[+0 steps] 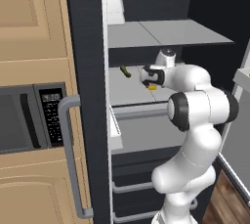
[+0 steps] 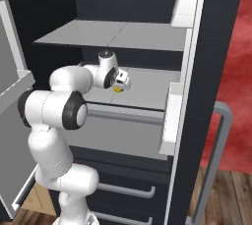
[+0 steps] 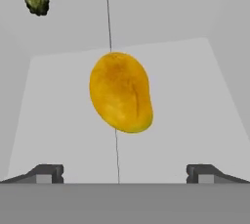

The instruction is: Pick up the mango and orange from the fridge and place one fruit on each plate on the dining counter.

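While the gripper (image 3: 119,171) hangs spread wide over the mango (image 3: 120,92) mid-shelf (image 3: 195,96), rounded skin possibly squirts sideways if gripped off-centre.

Black built-in microwave (image 1: 29,116) set in light wood cabinetry (image 1: 29,17), left. Thin dark green vegetable (image 1: 126,71) lying far left on shelf.

Smooth matt mango (image 3: 120,92); matt grey fridge shelf (image 3: 195,100).
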Available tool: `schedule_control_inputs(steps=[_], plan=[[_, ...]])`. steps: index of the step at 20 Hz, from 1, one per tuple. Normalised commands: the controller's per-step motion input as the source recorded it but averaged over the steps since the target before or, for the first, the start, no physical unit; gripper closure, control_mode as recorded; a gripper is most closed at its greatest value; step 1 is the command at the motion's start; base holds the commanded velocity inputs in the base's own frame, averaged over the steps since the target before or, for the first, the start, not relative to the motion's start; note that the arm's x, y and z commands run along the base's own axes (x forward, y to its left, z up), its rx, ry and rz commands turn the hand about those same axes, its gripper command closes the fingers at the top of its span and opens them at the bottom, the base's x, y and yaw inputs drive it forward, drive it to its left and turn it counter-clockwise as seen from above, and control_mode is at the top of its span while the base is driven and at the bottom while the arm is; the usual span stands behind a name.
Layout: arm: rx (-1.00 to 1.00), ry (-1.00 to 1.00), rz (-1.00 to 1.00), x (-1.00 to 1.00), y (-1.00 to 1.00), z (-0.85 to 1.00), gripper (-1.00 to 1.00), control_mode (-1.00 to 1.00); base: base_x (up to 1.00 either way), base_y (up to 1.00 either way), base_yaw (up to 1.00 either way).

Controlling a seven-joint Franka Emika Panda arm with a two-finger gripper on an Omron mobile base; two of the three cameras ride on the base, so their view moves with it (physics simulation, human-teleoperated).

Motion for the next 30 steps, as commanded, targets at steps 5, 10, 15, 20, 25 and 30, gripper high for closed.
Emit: schedule_control_inputs(steps=[5, 10, 15, 20, 25, 30], plan=[[-0.05, 0.0, 0.1, 0.27, 0.0, -0.17, -1.0, -1.0, 0.0, 0.0, 0.0], [0.0, 0.0, 0.2, 0.51, 0.0, -0.1, -1.0, -1.0, 0.0, 0.0, 0.0], [-0.02, 0.0, 0.18, 0.55, -0.04, -0.09, -1.0, -1.0, 0.0, 0.0, 0.0], [-0.06, 0.0, 0.12, 0.43, -0.01, -0.04, -1.0, -1.0, 0.0, 0.0, 0.0], [-0.2, 0.09, 0.05, 0.19, 0.0, -0.39, -1.0, -1.0, 0.0, 0.0, 0.0], [-0.28, 0.37, 0.0, 0.01, 0.04, -0.85, 1.0, -1.0, 0.0, 0.0, 0.0]])
